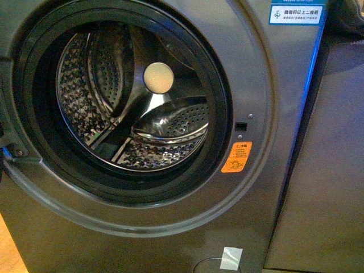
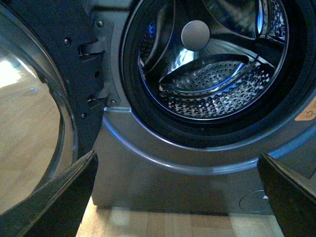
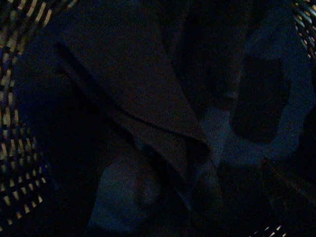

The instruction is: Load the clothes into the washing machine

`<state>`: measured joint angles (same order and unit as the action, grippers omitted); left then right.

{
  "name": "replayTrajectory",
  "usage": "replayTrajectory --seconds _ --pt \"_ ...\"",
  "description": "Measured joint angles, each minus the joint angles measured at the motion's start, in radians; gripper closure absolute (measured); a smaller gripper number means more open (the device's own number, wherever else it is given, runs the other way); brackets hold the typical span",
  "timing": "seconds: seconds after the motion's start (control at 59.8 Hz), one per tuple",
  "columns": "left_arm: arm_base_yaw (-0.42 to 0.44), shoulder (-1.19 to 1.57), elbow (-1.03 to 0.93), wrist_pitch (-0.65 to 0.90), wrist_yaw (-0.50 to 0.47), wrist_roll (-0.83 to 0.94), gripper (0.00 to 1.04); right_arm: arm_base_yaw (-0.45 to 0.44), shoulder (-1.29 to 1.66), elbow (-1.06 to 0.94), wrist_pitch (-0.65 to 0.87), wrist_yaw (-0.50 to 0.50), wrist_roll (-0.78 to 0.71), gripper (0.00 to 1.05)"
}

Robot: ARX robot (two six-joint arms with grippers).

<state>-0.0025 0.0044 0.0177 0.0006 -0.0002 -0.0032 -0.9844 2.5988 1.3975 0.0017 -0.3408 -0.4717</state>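
Observation:
The dark grey washing machine [image 1: 267, 114] fills the front view, with its porthole open onto the perforated steel drum [image 1: 142, 114], which holds no clothes. It carries an orange warning sticker [image 1: 236, 157] and a blue-white label [image 1: 297, 12]. No arm shows in the front view. My left gripper [image 2: 180, 197] is open and empty, low in front of the machine [image 2: 163, 177], below the drum [image 2: 207, 89]. The right wrist view is very dim. It shows folded dark clothes [image 3: 138, 98] close under my open right gripper, with one finger [image 3: 289, 185] faintly visible.
The machine's glass door [image 2: 29, 123] stands swung open on its hinge [image 2: 94, 74]. A plain grey panel [image 1: 330, 170] stands right of the machine. The floor is wooden [image 2: 163, 224]. A woven basket wall [image 3: 15, 148] surrounds the clothes. A white tape patch [image 1: 231, 258] is low on the machine.

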Motion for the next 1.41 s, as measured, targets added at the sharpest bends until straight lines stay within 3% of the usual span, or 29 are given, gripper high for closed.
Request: replayTrajectory --seconds 0.251,0.502,1.104,1.405 --pt "0.0 0.0 0.0 0.0 0.0 0.0 0.07 0.01 0.141 0.048 0.064 0.058 0.002 0.07" --pt "0.0 0.0 0.0 0.0 0.0 0.0 0.07 -0.011 0.251 0.129 0.223 0.203 0.006 0.07" --pt "0.0 0.0 0.0 0.0 0.0 0.0 0.07 -0.027 0.364 0.19 0.272 0.227 0.015 0.07" --pt "0.0 0.0 0.0 0.0 0.0 0.0 0.07 -0.035 0.402 0.213 0.259 0.186 0.08 0.07"
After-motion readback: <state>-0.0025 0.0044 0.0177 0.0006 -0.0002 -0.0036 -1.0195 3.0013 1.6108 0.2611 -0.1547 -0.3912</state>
